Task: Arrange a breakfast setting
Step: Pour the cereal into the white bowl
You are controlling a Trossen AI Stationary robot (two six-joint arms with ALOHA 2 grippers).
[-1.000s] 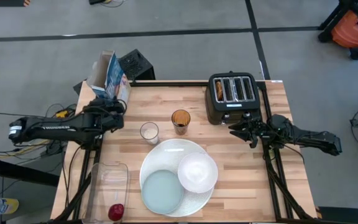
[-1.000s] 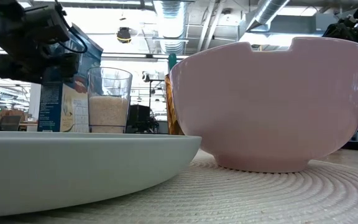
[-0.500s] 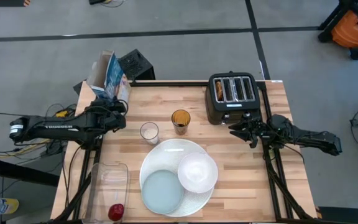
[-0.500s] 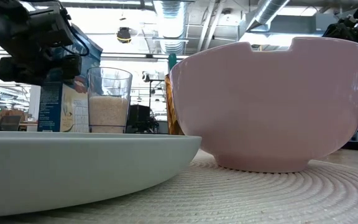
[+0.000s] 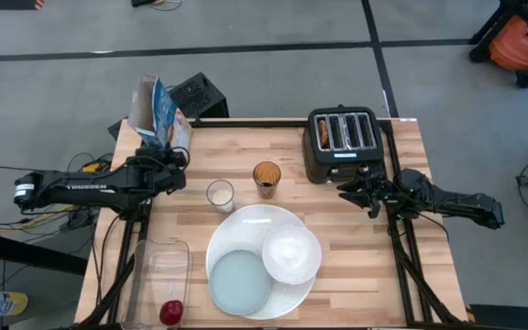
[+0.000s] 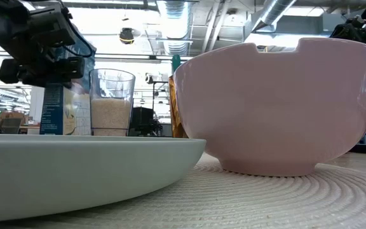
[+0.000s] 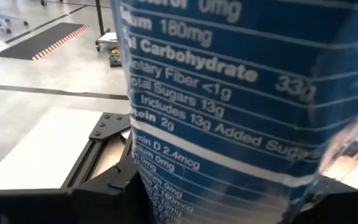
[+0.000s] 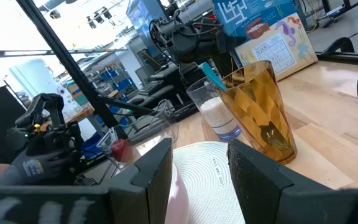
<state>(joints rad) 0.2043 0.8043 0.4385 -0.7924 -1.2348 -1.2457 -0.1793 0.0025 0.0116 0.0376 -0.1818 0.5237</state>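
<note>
At the far left corner of the tabletop (image 5: 356, 275) your left tool (image 5: 168, 158) sits right against the blue cereal box (image 5: 155, 112), which stands upright with its long axis vertical and its torn top open; the left wrist view is filled by the box's nutrition panel, so the box lies directly ahead of the tool, between or against its fingers. You cannot tell from these views whether the fingers are pinching the box or merely flanking it. Just right of that arm stand a clear glass (image 5: 219, 194) with pale contents and an amber glass (image 5: 266, 176). Nearer you, the large white placemat (image 5: 257, 223) carries the small pale-blue plate (image 5: 240, 281) and the pink bowl (image 5: 291, 253); the bowl is likely where cereal goes, so the box must travel right and toward you, and the left arm is plainly nearer to it. The red apple (image 5: 170, 313) rests in the clear tub (image 5: 160, 266). By the black toaster (image 5: 342, 142), your right tool (image 5: 360, 191) waits with fingers spread, holding nothing.
</note>
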